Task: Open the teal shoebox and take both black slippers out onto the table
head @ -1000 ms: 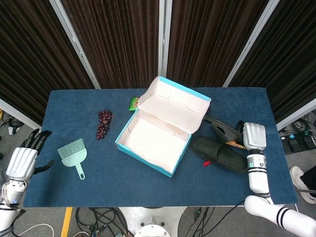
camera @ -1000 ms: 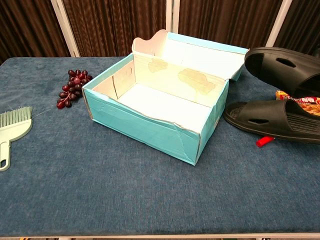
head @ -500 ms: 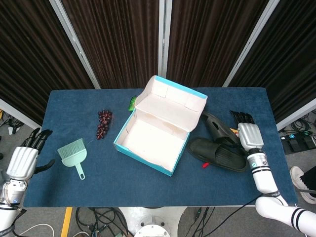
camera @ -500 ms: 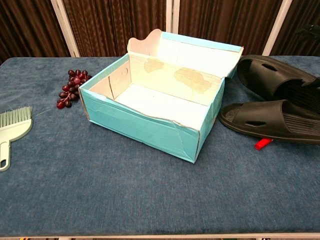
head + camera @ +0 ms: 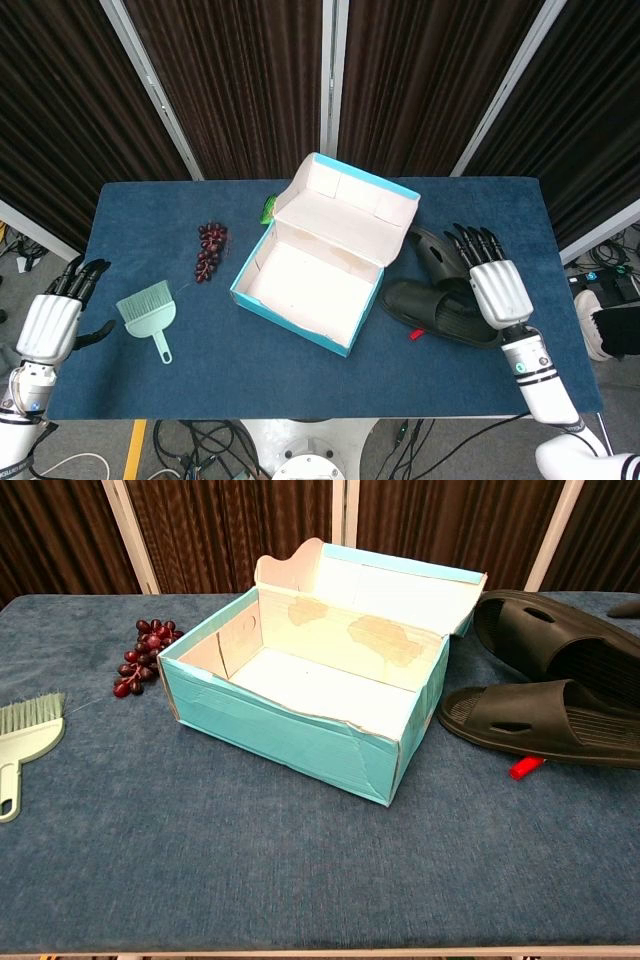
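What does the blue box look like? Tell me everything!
The teal shoebox is cardboard, teal outside and whitish inside. It sits open and empty in the middle of the table, turned at an angle. Its lid stands tipped back, with patchy marks on the box's inner back wall. The front corner looks dented. Two black slippers lie right beside it.

Right hand [image 5: 497, 288] has lifted off the slippers [image 5: 445, 310]; shoebox [image 5: 325, 255] nudged slightly left.

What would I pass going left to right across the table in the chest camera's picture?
Green brush → grapes → teal shoebox, open and empty → two black slippers.
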`<state>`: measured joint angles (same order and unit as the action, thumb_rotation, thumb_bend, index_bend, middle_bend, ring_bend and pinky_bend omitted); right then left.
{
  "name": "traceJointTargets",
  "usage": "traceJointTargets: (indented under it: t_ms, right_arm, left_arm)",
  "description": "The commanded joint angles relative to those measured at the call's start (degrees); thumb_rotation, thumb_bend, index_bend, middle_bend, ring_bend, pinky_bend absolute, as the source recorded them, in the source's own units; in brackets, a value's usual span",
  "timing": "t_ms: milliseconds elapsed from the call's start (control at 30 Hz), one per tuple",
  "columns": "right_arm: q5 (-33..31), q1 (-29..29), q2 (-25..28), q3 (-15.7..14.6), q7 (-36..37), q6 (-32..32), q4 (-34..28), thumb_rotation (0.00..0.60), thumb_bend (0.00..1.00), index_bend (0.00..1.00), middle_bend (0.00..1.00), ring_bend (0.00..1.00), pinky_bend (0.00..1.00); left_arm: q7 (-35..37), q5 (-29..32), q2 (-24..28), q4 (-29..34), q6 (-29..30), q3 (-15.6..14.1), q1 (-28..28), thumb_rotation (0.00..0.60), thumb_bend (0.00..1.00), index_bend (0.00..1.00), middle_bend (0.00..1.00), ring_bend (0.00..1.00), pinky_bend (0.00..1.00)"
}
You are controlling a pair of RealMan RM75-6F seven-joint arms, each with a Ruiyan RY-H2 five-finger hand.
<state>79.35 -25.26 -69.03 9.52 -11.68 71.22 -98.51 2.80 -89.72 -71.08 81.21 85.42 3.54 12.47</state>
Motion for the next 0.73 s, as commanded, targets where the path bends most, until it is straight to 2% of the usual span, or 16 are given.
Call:
traceJointTargets:
  t_ms: [33,133,267,533,733]
  right_arm:
    - [2.6,3.4,2.1,-4.4,-8.7,3.1,-4.8,0.6,0.0,0.0,0.02,0.0,0.0]
    - [3.2,6.5,1.6,-7.3,-14.4,6.1,-6.4,0.6,0.01,0.0,0.02,0.0,0.0]
    - [3.5,9.9,0.3,-9.5,-18.0,9.4,-6.7,0.6,0.02,0.0,0.01,0.0,0.0]
    - [7.0,14.4,-1.6,-11.2,-15.4,14.8,-3.9,0.6,0.02,0.0,0.0,0.0,0.0]
    - [6.5,15.3,-1.9,-10.6,-13.5,14.6,-2.6,0.6,0.02,0.0,0.0,0.0,0.0]
  left_arm:
    - [-0.2,0.2,0.2,0.2,-0.1,0.0,0.0,0.6,0.19,0.09,0.12,0.03,0.28]
    - [-0.3,0.5,0.3,0.2,-0.3,0.0,-0.1,0.6,0.19,0.09,0.12,0.03,0.28]
    - [-0.4,0.8,0.3,0.1,-0.6,-0.2,-0.2,0.6,0.19,0.09,0.12,0.03,0.28]
    - [-3.0,3.3,0.3,1.1,-1.2,-0.1,-1.4,0.6,0.19,0.09,0.12,0.03,0.28]
    - [-3.7,3.8,0.3,1.4,-1.3,0.0,-1.6,0.6,0.19,0.09,0.12,0.03,0.28]
